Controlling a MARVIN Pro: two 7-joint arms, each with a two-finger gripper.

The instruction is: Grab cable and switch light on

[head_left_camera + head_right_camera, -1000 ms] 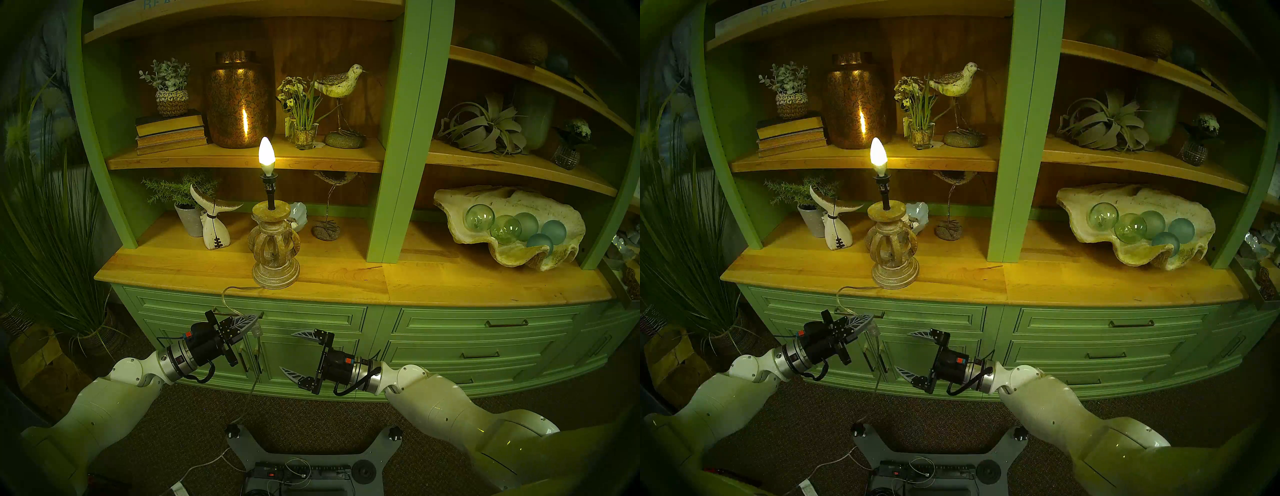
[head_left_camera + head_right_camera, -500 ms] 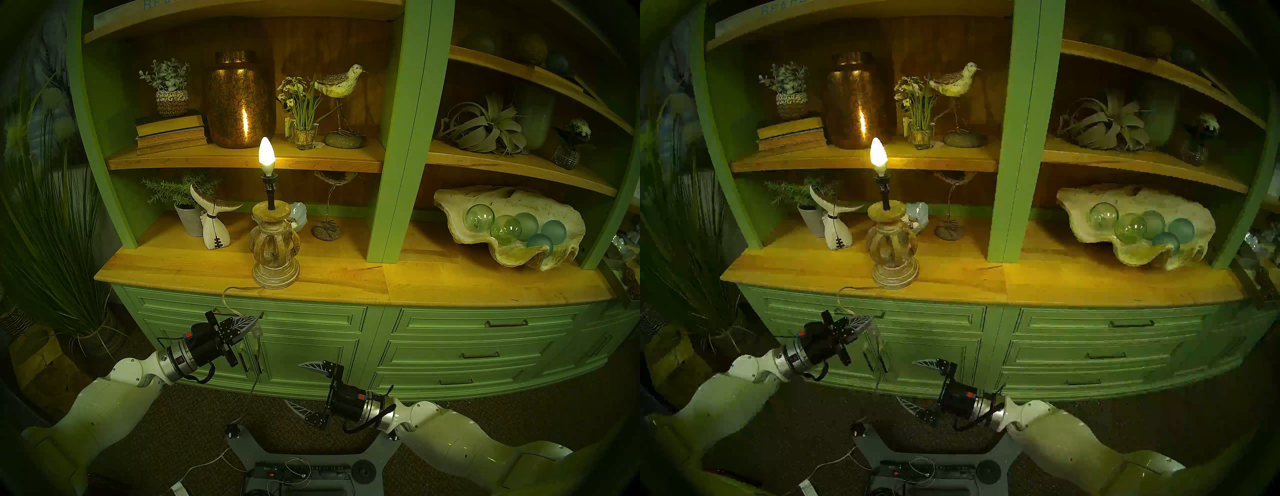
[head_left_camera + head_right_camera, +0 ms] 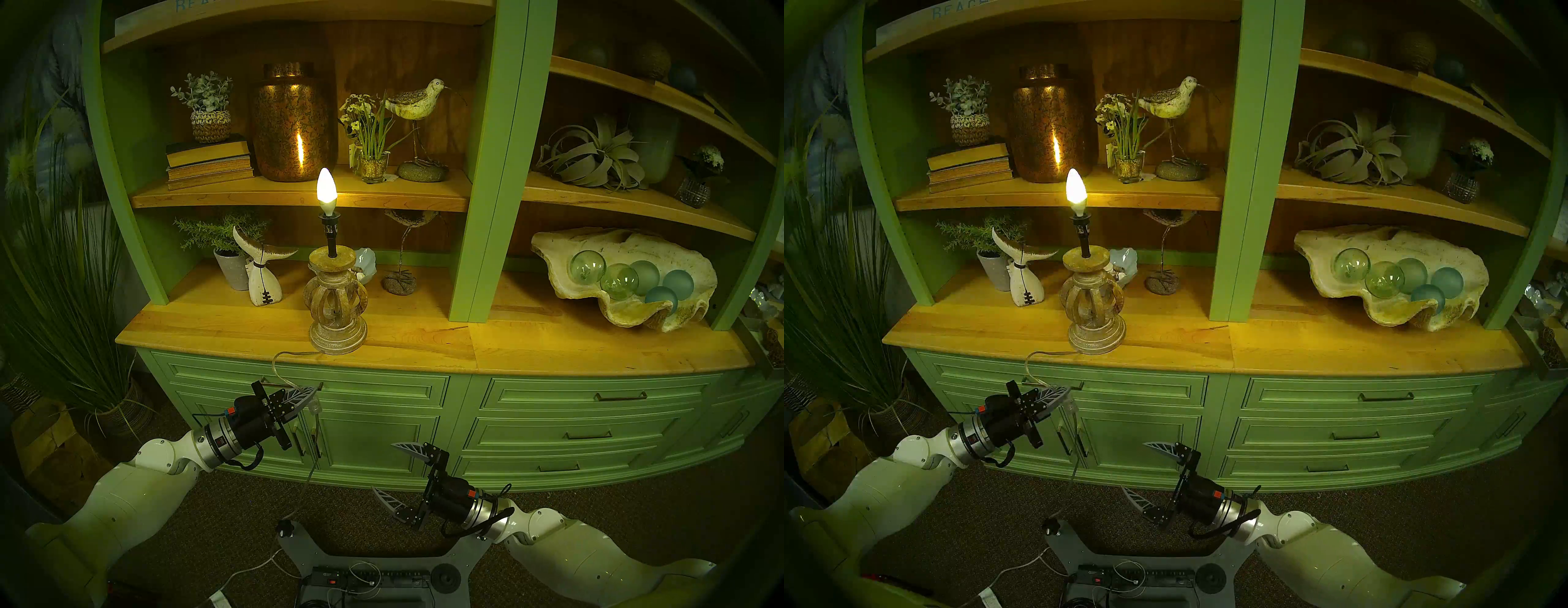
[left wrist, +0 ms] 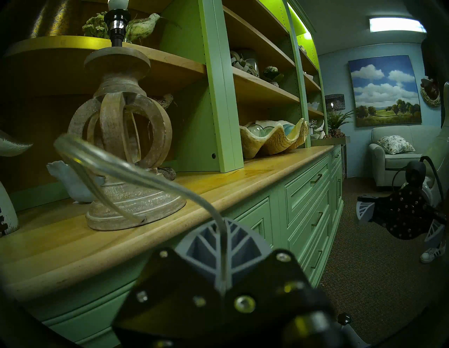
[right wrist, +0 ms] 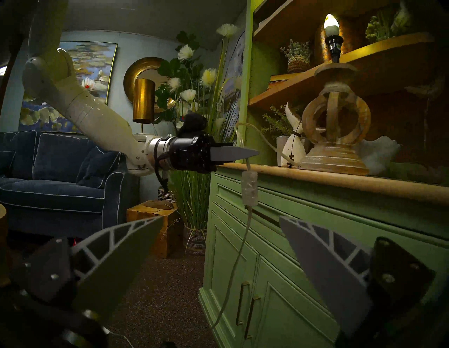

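The lamp (image 3: 337, 310) stands at the front of the wooden counter (image 3: 424, 344), and its candle bulb (image 3: 326, 187) is lit. The clear cable (image 3: 275, 365) loops off the counter edge down to my left gripper (image 3: 312, 392), which is shut on it just above the clear switch block (image 3: 314, 407). The right wrist view shows the block (image 5: 249, 188) hanging below the left gripper (image 5: 255, 153). The left wrist view shows the cable (image 4: 121, 167) running between the shut fingers (image 4: 206, 245). My right gripper (image 3: 392, 475) is open and empty, low in front of the cabinet doors, right of the hanging cable.
A green cabinet (image 3: 382, 424) with drawers and doors is below the counter. A whale-tail figure (image 3: 263, 276) and a potted plant (image 3: 231, 250) stand left of the lamp. A black power strip (image 3: 369, 579), white cords and my base are on the carpet. Tall grass (image 3: 63, 297) stands at the left.
My right gripper, still open, has moved down and to the right, away from the switch block. The left gripper has held still on the cable. The bulb stays lit.
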